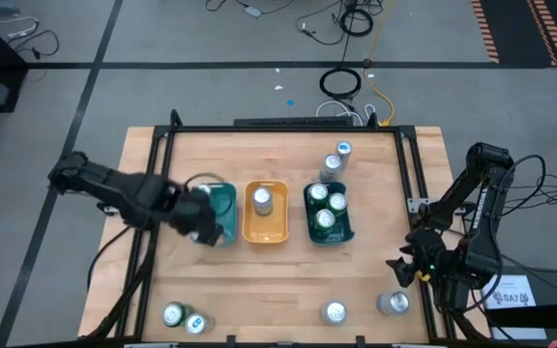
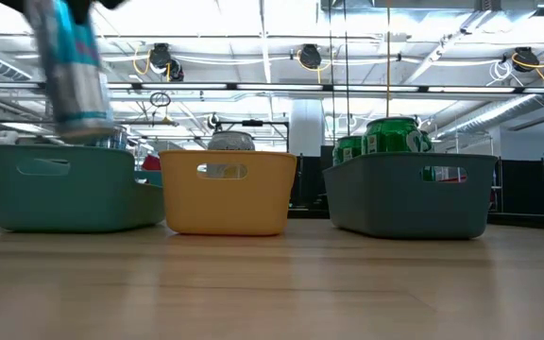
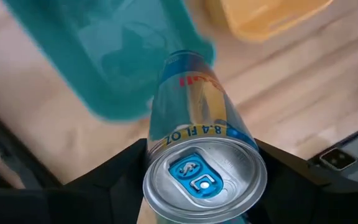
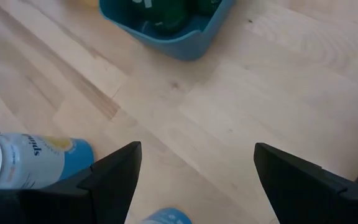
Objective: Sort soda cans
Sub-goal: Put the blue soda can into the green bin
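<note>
1. Two cans (image 1: pixel 183 318) stand at the table's (image 1: pixel 288 275) near-left edge.
2. The left gripper (image 1: pixel 204 227) pinches a blue can (image 3: pixel 197 134) over the teal tray (image 1: pixel 224 204).
3. A silver can (image 1: pixel 263 200) sits in the yellow tray (image 1: pixel 266 233).
4. Green cans (image 1: pixel 326 207) fill the dark tray (image 1: pixel 345 230); two more cans (image 1: pixel 337 159) stand behind it.
5. The right gripper (image 1: pixel 406 267), fingers spread, hovers near two cans (image 1: pixel 364 308) at the near-right edge.

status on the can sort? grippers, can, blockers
Left gripper shut on blue can, held above teal tray. Right gripper open, waiting near table's right edge beside a standing can. Nothing seen blocking the drop.
</note>
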`<state>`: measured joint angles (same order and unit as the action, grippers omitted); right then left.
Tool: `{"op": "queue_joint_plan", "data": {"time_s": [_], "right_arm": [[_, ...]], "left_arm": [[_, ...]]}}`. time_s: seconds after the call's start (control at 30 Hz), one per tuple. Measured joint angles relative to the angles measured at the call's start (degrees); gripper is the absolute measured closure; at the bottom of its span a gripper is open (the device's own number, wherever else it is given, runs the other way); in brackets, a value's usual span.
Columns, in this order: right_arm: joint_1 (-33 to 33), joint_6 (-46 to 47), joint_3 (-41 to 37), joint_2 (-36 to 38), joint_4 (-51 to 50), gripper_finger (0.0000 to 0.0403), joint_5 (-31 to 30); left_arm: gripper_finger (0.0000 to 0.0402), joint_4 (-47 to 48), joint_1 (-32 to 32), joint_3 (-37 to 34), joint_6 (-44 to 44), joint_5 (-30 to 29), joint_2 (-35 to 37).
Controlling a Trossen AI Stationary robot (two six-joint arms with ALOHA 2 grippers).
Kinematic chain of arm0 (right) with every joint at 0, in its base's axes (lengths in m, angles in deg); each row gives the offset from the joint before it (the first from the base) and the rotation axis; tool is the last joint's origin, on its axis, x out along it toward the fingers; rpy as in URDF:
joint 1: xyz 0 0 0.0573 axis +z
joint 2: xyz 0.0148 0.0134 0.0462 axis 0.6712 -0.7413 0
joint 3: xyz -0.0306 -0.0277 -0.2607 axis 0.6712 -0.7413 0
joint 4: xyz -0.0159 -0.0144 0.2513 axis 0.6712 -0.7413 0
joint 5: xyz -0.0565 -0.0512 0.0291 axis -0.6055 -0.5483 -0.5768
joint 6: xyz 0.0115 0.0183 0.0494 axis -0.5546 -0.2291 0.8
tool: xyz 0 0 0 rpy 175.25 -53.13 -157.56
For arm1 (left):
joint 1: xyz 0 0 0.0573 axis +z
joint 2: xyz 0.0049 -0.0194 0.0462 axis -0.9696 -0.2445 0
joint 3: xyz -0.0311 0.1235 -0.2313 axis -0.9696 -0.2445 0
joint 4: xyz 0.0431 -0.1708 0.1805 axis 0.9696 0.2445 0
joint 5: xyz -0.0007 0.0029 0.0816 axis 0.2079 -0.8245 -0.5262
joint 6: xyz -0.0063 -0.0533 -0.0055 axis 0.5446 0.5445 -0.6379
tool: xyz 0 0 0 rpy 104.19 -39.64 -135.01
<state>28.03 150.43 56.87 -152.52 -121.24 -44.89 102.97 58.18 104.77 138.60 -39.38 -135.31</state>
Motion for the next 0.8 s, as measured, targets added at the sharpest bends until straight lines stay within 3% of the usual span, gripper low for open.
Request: {"op": "queue_joint_plan", "data": {"time_s": [0.4,0.8], "right_arm": [[-1.00,-0.75,0.00,0.00,-0.55,0.0101,-1.81],[-1.24,0.15,0.00,0.00,0.47,0.0101,-1.55]], "left_arm": [[0.0139,0.81,21.82,0.00,-29.77,7.05,-4.49],[0.0139,0.81,30.79,0.02,-44.60,6.62,-11.38]]}}
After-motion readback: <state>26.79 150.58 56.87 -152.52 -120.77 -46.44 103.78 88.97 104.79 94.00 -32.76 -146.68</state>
